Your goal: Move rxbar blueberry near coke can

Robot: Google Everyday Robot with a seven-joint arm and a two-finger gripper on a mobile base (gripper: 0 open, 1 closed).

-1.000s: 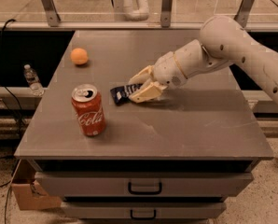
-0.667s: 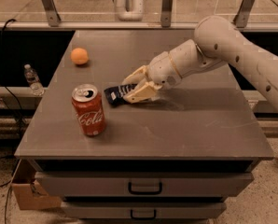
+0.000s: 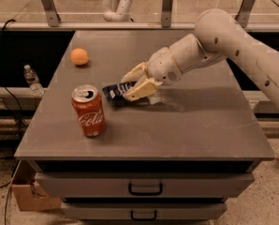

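The coke can (image 3: pixel 88 110) stands upright near the front left of the grey cabinet top (image 3: pixel 195 125), red with white script and a silver top. The rxbar blueberry (image 3: pixel 115 91), a dark navy wrapper with white lettering, sits between the cream fingers of my gripper (image 3: pixel 132 85), just right of and behind the can's top. The gripper is shut on the bar and holds it a little above the surface, its shadow showing beneath. My white arm reaches in from the right.
A small orange ball (image 3: pixel 79 56) lies at the back left of the top. A plastic water bottle (image 3: pixel 32 80) stands off the left edge, lower down. Metal posts and a rail run along the back. Drawers with handles are below the front edge.
My gripper has carried the navy bar leftward, closer to the can. The can and the orange ball have not moved.
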